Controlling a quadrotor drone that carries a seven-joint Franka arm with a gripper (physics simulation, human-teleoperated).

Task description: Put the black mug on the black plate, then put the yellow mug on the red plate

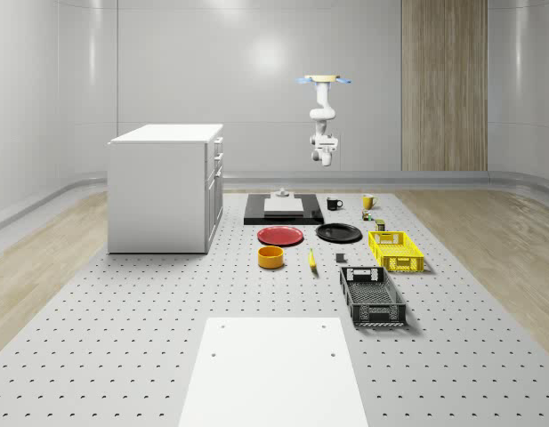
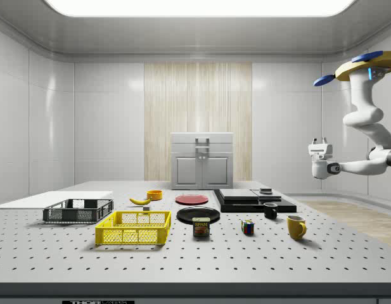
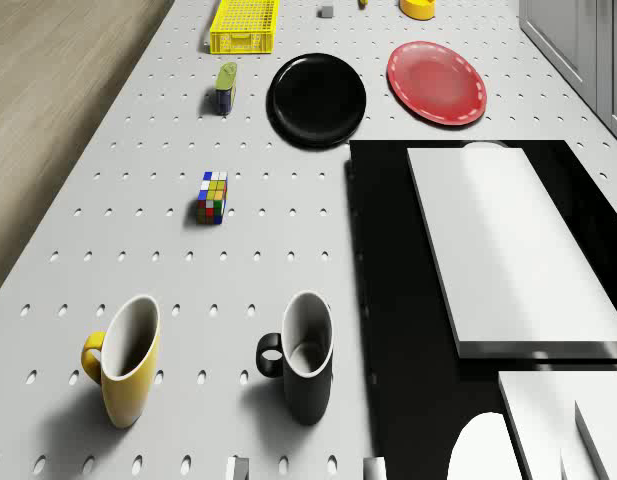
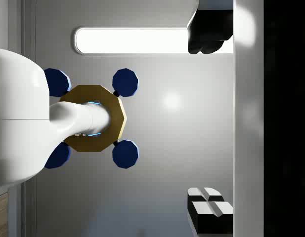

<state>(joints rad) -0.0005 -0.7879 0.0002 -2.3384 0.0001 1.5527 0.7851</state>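
Grey panelled walls and a wood-slat strip enclose a perforated worktop (image 1: 123, 311); beyond the black plate (image 1: 338, 233) stand the black mug (image 1: 334, 204) and yellow mug (image 1: 367, 201), both upright and hollow inside in the drone view; the red plate (image 1: 281, 235) lies bare just beside the black plate; the yellow crate (image 1: 395, 250) and dark crate (image 1: 371, 295) show nothing inside; the drone (image 1: 324, 80) hovers high beyond the mugs, its tool (image 2: 318, 157) well above them; whether the tool is wide or narrow I cannot tell; a small can (image 2: 201, 227) by the black plate is hard to read.
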